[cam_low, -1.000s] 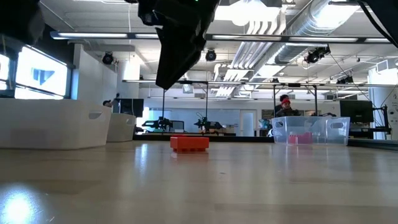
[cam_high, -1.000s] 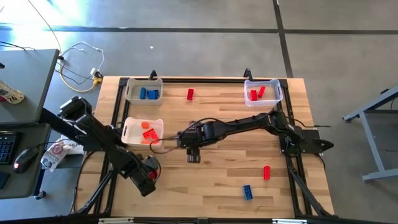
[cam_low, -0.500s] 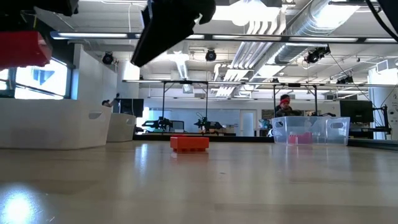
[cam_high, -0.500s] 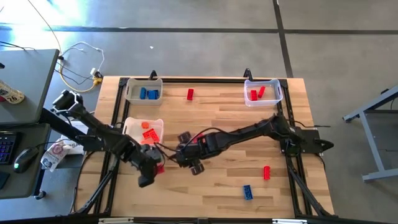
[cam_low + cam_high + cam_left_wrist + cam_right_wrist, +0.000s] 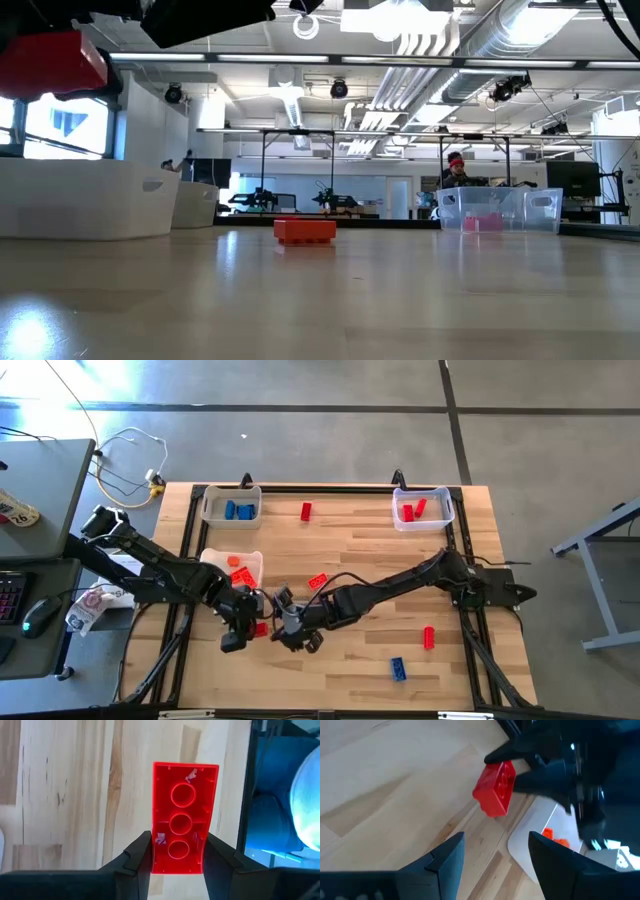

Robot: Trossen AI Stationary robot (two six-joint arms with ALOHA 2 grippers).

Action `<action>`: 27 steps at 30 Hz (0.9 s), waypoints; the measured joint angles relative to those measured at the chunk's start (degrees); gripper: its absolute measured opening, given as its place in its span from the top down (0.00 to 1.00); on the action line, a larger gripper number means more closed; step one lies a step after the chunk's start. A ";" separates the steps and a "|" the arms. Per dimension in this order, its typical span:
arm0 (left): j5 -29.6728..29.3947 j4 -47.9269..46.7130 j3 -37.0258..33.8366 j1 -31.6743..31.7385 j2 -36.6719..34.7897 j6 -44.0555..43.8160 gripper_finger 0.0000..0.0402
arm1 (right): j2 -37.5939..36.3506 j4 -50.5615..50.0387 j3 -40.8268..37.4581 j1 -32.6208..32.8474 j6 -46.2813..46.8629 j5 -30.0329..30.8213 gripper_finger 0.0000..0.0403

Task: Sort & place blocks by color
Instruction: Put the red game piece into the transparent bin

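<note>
High view: the left gripper (image 5: 258,628), at about 7 o'clock on the table (image 5: 360,550), clasps a red block (image 5: 259,629); the right gripper (image 5: 287,632) sits just beside it at 3 o'clock, fingers spread and empty. Loose blocks lie on the wood: red ones (image 5: 306,511) at 12 o'clock, (image 5: 317,580) at centre and (image 5: 429,637) at 4 o'clock, a blue one (image 5: 398,668) at 5 o'clock. Bins hold blue (image 5: 240,511), orange (image 5: 239,575) and red (image 5: 414,510) blocks.

Low view: the held block (image 5: 55,62) hangs above the tabletop.

Left wrist view: both fingers (image 5: 137,855) pinch the block's (image 5: 182,817) long sides.

Right wrist view: the parted fingers (image 5: 445,855) face the clasped block (image 5: 495,795).
</note>
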 joint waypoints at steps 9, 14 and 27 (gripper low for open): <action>1.61 6.68 0.07 4.67 -0.48 8.20 0.72 | -0.07 1.86 -0.01 0.28 -2.20 0.05 0.49; 1.58 9.72 0.07 6.61 -0.46 10.77 0.72 | -0.07 1.93 0.00 0.48 -2.40 0.28 0.49; 1.67 13.48 0.02 9.29 -0.42 13.90 0.72 | -0.20 -0.33 0.00 0.80 -3.11 3.93 0.82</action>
